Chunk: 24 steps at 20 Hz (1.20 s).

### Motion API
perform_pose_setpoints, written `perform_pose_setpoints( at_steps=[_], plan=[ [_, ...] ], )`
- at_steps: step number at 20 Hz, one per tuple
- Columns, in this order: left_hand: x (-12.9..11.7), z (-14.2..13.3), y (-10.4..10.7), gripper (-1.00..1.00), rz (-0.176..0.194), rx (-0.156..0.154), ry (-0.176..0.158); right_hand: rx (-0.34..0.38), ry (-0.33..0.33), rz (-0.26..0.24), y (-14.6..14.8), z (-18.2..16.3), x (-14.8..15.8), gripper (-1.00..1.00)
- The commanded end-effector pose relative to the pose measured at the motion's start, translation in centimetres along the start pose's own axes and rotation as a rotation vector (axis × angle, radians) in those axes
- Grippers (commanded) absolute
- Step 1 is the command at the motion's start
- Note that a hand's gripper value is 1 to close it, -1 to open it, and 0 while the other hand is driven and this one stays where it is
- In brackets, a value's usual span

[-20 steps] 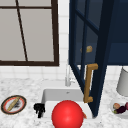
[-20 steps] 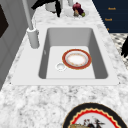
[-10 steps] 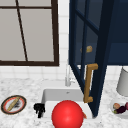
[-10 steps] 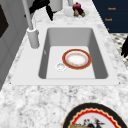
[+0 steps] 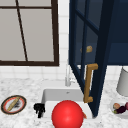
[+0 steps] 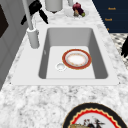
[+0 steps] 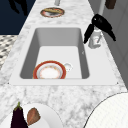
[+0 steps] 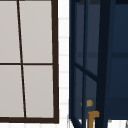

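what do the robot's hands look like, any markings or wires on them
Both are plain black, two-fingered grippers that float free, with no arm or sleeve behind them. One hand by the faucet has slim, tapering fingers. The left hand at the sink's left edge is a small black shape. No markings, cables or colour accents are visible.

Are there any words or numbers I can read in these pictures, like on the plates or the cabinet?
None: no words or numbers can be read.
The plate in the sink has just a red-orange rim.
The plate on the counter has a picture, too blurred to tell.
The cabinet door has a handle, no label.
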Motion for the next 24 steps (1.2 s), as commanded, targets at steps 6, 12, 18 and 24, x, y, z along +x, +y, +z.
perform_pose_setpoints(
  at_steps=[6,12,18,24],
  plan=[
    [0.0,0.0,0.0,0.0,0.0,0.0,0.0,0.113,0.007,0.029,0.1,-2.1,4.2,-1.0],
    [0.0,0.0,0.0,0.0,0.0,0.0,0.0,0.211,-0.047,-0.041,-1.0,-3.7,1.7,-1.0],
    [0.0,0.0,0.0,0.0,0.0,0.0,0.0,0.178,-0.081,-0.073,-1.3,-2.8,-1.3,-1.0],
    [0.0,0.0,0.0,0.0,0.0,0.0,0.0,0.191,-0.049,-0.04,-0.3,-3.0,-0.3,1.0]
  ],
)
